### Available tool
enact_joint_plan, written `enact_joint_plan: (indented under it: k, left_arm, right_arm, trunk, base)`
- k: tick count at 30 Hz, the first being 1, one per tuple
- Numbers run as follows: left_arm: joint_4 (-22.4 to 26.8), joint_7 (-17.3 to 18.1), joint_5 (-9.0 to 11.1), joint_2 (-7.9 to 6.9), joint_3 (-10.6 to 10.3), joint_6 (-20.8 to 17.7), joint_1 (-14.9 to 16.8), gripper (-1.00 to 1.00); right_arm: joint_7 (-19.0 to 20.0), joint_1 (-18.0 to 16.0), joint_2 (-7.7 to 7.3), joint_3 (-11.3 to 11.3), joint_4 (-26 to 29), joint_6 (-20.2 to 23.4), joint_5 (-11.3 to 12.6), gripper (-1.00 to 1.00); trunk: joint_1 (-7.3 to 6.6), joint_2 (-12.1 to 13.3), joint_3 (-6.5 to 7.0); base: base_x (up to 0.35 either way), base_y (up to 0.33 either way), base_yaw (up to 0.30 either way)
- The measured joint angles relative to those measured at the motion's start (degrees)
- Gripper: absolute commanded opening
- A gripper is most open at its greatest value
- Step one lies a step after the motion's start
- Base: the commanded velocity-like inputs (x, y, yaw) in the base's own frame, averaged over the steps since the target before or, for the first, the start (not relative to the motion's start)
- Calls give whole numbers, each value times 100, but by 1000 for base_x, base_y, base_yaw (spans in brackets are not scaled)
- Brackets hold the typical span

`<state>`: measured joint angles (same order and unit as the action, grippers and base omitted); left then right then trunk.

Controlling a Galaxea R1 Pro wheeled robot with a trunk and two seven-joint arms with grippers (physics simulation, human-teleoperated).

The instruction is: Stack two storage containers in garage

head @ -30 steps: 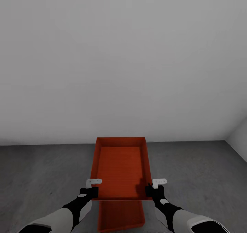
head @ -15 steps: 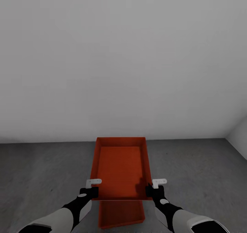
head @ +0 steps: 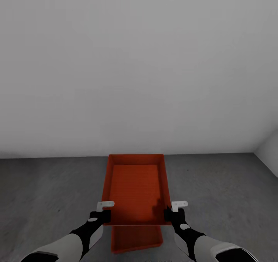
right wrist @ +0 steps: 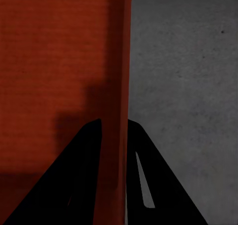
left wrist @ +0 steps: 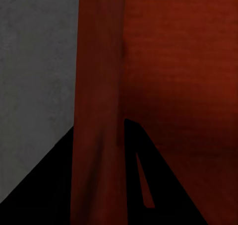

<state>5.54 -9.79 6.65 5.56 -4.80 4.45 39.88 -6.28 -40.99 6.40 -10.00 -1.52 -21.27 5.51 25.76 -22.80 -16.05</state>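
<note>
Left gripper [head: 101, 215] and right gripper [head: 173, 215] each pinch a side wall of upper container [head: 136, 188], carried level above lower container [head: 135, 239] on garage floor [head: 46, 192], for stacking.

— What's underfoot here?
— A dark grey floor [head: 224, 200], matte like concrete, running to a white wall [head: 139, 69].
— Anything lying on it?
— One orange-red bin [head: 135, 239], open-topped, close in front of the robot.
</note>
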Motion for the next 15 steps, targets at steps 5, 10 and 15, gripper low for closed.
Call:
enact_joint_plan:
  k: [5,10,15]
  left_arm:
    - [1,0,-1,0,0,0,0,-100]
    - [2,0,0,0,-1,0,0,-100]
    - [-3,-7,-6,6,4,0,0,-100]
  right_arm:
    - [0,0,0,1,0,0,-1,-100]
    - [0,0,0,1,1,0,-1,-100]
    - [13,0,-7,4,-1,1,-1,-100]
  trunk:
    - [0,0,-46]
    - [0,0,-92]
    - [0,0,-139]
  base:
    - [0,0,0]
    - [0,0,0]
    - [0,0,0]
